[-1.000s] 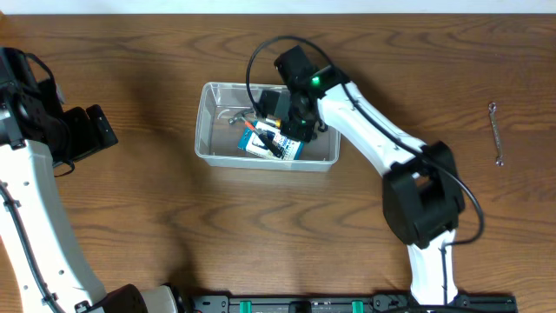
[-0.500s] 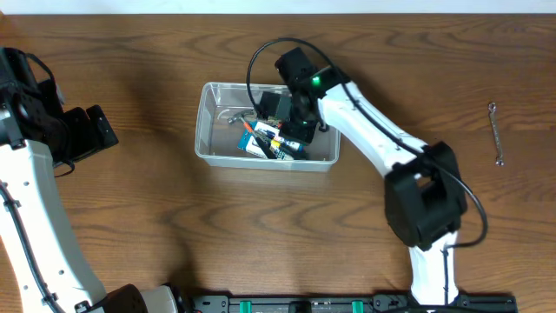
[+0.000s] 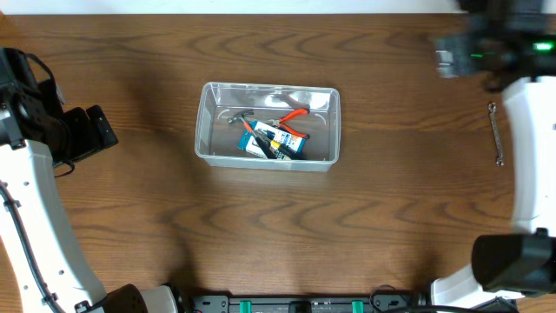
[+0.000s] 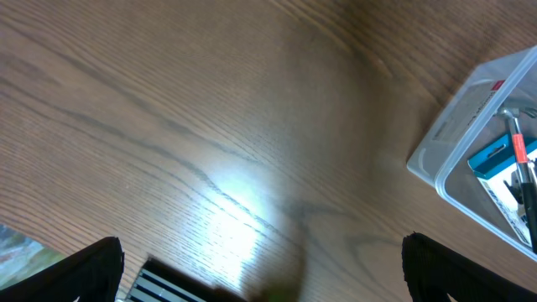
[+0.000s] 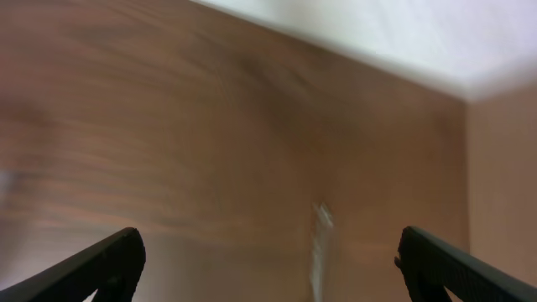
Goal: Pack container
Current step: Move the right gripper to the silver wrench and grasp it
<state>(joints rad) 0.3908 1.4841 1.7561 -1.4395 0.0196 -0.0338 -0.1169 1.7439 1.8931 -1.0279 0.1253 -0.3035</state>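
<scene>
The clear container [image 3: 208, 122] stands mid-table. Inside it lie orange-handled pliers [image 3: 293, 116], a blue-and-white box [image 3: 278, 144] and a small metal tool [image 3: 238, 116]. My right gripper [image 3: 473, 54] is a blur at the table's far right corner, well away from the container. Its wrist view shows it open [image 5: 277, 268] and empty over bare wood, with a blurred wrench [image 5: 320, 252] below it. My left gripper [image 3: 91, 129] hovers at the left, open [image 4: 268, 281] and empty. The container's corner [image 4: 470, 134] shows at the right of its view.
A slim silver wrench [image 3: 496, 135] lies on the wood at the far right, below the right arm. A black rail [image 3: 304, 304] runs along the table's front edge. The table's far edge meets a white wall [image 5: 377, 33].
My right gripper has opened inside the container, left the orange-handled pliers there, and swung fast to the table's far right corner. The left arm has not moved.
</scene>
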